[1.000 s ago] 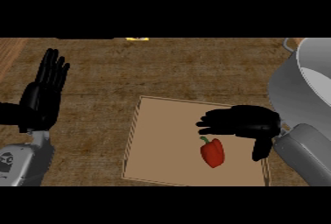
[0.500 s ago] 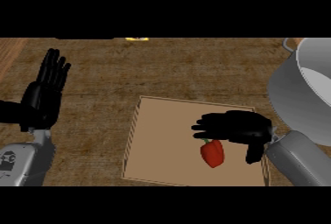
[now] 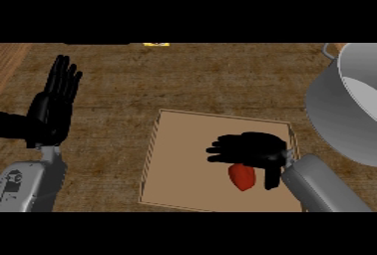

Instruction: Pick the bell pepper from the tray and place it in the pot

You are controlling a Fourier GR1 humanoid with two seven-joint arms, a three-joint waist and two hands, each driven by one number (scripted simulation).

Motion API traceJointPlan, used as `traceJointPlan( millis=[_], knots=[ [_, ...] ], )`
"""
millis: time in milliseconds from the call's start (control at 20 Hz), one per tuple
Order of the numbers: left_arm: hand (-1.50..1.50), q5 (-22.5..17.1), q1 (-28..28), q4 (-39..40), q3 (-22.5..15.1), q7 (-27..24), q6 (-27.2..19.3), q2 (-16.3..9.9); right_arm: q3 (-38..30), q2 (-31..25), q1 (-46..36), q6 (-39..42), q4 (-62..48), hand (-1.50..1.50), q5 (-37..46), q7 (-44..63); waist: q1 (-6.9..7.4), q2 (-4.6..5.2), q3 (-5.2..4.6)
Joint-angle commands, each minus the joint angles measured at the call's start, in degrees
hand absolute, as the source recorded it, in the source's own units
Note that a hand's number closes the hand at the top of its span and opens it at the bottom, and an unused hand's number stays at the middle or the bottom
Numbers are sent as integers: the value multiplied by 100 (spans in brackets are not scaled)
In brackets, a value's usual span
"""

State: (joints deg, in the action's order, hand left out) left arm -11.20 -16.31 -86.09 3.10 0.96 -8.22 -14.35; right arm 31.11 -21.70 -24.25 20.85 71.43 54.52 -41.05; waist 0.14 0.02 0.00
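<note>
Left hand point(image 3: 50, 110) sits at the far left of my view, fingers straight and pointing up the frame, palm flat, holding nothing; it rests there above its grey forearm point(image 3: 29, 185), over the brown counter point(image 3: 199, 79).

Moving right, I see the tray point(image 3: 177, 164), a shallow tan rectangle with a thin raised rim, lying flat on the counter. Its only content is the bell pepper point(image 3: 242, 177), red, lying on the tray floor toward the right side.

Over that pepper I have the right hand point(image 3: 250, 148), palm down, fingers reaching left and nearly straight, the thumb hanging down along the pepper's right side. The hand covers the pepper's upper end, so I cannot tell whether the fingers actually press on it; the pepper looks to lie on the tray. The right forearm point(image 3: 324, 187) comes in from the lower right.

Farthest right stands the pot point(image 3: 342, 104), big and grey, partly cut by the frame edge, just beside the tray's right corner. What I can see of its inside is pale, with nothing in it.
</note>
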Motion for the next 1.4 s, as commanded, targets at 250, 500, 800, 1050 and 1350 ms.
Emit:
traceJointPlan(
  millis=[250,500,800,1050,1350],
  knots=[
    [0,44,-276,201,287,109,205,-97,16,505,386,32,-26,-150,572,-95,-29,-3,-1],
    [0,248,205,-49,-27,-174,66,250,329,645,361,-1006,-602,150,829,-1024,12,5,2],
    [0,159,-19,61,173,-28,140,146,299,753,431,-1099,-494,150,1055,-1081,-10,0,1],
    [0,257,-17,-267,103,249,21,137,-86,661,702,-1229,73,150,921,-977,-42,-10,2],
    [0,149,-21,-251,232,216,158,83,-979,350,715,-755,1015,150,352,-896,-67,-14,-1]
  ],
)
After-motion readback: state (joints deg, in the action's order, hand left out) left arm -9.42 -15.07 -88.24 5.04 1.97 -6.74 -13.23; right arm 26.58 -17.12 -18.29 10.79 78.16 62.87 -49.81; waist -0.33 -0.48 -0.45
